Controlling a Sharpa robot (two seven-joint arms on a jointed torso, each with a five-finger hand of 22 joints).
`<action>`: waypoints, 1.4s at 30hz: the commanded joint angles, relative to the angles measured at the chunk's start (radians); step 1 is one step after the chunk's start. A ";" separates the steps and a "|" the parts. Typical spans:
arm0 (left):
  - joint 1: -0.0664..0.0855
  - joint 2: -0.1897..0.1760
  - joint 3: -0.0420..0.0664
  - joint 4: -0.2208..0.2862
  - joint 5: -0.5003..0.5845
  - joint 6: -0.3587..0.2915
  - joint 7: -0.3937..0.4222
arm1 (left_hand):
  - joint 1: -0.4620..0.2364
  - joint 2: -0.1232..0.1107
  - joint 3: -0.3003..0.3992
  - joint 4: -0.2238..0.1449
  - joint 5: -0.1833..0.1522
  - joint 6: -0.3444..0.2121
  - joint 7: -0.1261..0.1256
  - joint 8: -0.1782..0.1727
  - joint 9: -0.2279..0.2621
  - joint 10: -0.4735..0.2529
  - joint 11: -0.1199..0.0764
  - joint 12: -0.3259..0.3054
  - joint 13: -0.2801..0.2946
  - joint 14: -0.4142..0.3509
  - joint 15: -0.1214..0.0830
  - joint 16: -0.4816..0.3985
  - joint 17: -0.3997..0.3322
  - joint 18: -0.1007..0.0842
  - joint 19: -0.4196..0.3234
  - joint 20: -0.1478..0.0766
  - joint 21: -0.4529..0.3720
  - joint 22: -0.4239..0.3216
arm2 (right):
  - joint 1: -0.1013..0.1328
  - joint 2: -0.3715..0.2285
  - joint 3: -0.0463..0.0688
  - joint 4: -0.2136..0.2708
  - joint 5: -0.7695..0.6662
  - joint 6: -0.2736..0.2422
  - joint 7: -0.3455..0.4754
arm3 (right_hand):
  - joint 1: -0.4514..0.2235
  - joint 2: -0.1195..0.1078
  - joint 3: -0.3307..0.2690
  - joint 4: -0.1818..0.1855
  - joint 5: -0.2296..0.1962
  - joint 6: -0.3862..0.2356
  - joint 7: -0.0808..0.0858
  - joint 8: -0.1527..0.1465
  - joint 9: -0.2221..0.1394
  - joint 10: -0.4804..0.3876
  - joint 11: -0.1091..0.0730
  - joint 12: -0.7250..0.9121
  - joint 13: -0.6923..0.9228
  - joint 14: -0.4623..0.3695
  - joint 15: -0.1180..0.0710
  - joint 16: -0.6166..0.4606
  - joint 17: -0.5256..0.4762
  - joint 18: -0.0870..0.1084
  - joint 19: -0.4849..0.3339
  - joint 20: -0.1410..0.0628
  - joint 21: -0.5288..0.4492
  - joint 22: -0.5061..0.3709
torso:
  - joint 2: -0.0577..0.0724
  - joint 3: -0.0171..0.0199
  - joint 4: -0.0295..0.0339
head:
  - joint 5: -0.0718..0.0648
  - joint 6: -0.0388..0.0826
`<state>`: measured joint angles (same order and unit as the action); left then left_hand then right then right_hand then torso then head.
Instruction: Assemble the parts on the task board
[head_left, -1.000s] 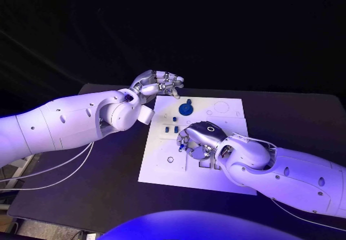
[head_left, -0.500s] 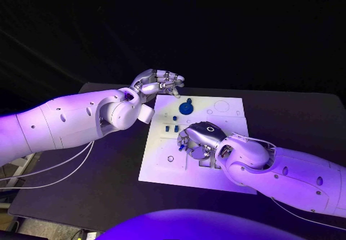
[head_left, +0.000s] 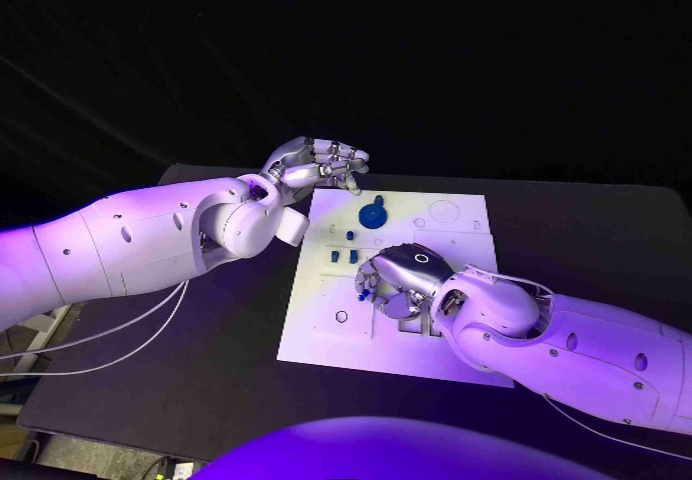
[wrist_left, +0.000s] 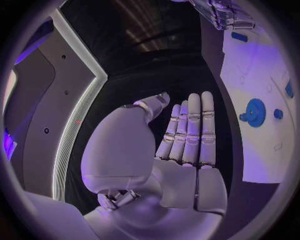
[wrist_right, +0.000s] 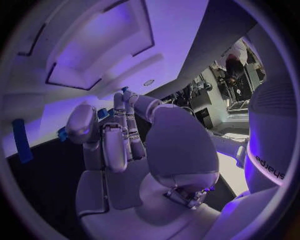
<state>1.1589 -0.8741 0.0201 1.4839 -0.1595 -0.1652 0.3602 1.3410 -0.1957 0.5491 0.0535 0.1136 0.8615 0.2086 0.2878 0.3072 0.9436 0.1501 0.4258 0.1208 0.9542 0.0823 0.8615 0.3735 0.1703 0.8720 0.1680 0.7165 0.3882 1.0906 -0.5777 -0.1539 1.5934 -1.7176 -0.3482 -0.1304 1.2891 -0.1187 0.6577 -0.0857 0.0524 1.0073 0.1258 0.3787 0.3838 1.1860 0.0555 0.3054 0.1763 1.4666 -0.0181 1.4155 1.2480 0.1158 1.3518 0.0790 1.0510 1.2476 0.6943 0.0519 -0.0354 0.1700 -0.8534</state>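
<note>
Here's the black table (head_left: 173, 380), and square in the middle the flat white task board (head_left: 339, 345), where the assembly step looks to be under way. Over the board's centre hangs the silver right hand (head_left: 400, 283), knuckles up, fingers curled down toward the plate with a small blue part (head_left: 364, 296) just at the fingertips. Whether they are pinching it, I cannot tell. The wrist camera shows those fingers drawn close together and bent.

The silver left hand (head_left: 313, 163) hovers off the board's far left corner, fingers straight and side by side in its wrist view, holding nothing.

On the board's far end sits the round blue disc with a knob (head_left: 374, 216), and nearer, a row of little blue pegs (head_left: 343, 257) stands beside the right hand.

Next up, by my read: the fingers open and leave that small piece where it is.
</note>
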 joint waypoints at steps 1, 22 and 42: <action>0.001 0.001 0.001 0.001 0.001 0.018 0.004 | -0.002 0.006 0.000 -0.003 0.005 -0.008 0.001 -0.006 0.000 -0.007 -0.003 -0.004 -0.001 -0.010 0.000 -0.005 -0.002 0.009 0.002 0.009 -0.007 -0.001 | -0.001 0.004 -0.001 -0.002 -0.005 0.023 -0.003 | 0.001 0.008 -0.004 -0.001 0.003 0.006 0.002 0.004 0.002 -0.003 -0.001 -0.006 0.001 0.039 -0.004 -0.001 0.001 -0.007 -0.003 0.002 -0.001 0.000 | 0.001 0.0001 0.0007 | -0.001 0.000; 0.001 0.001 0.001 0.002 0.001 0.017 0.000 | -0.003 0.007 -0.002 -0.005 0.005 -0.008 0.001 -0.006 0.000 -0.011 -0.002 -0.002 -0.001 -0.012 0.001 -0.005 -0.002 0.010 0.002 0.010 -0.010 -0.003 | -0.001 0.029 -0.011 -0.027 -0.011 0.051 -0.018 | -0.053 -0.030 -0.045 0.022 0.040 -0.105 0.039 -0.065 -0.024 -0.051 0.029 -0.042 -0.001 0.040 0.021 0.005 0.012 -0.006 -0.009 0.019 -0.027 -0.009 | 0.000 -0.0010 -0.0005 | -0.002 -0.003; 0.001 -0.009 0.001 0.004 0.001 0.020 -0.004 | -0.003 0.007 -0.002 -0.005 0.005 -0.009 0.001 -0.006 0.000 -0.013 -0.002 -0.002 -0.001 -0.013 0.001 -0.006 -0.002 0.010 0.001 0.010 -0.011 -0.004 | 0.042 -0.124 0.007 0.110 0.032 -0.085 -0.004 | -0.062 -0.059 -0.065 0.029 0.053 -0.157 0.039 -0.118 -0.044 -0.077 0.036 -0.048 0.001 0.039 0.028 0.010 0.018 -0.003 -0.007 0.030 -0.036 -0.010 | -0.001 -0.0004 -0.0025 | -0.011 0.008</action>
<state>1.1591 -0.8825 0.0200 1.4853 -0.1597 -0.1633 0.3521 1.3410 -0.1957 0.5491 0.0536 0.1136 0.8615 0.2086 0.2878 0.3072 0.9364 0.1501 0.4258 0.1208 0.9468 0.0824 0.8615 0.3727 0.1703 0.8757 0.1716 0.7097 0.3858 1.1263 -0.6905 -0.1488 1.6896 -1.7114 -0.3830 -0.1372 1.2253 -0.1705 0.5987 -0.0590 0.1011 0.8428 0.1645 0.2626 0.3386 1.1108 0.0984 0.2522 0.1761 1.4629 0.0036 1.4195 1.2665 0.1159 1.3428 0.1024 1.0193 1.2365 0.6938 0.0516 -0.0373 0.1628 -0.8486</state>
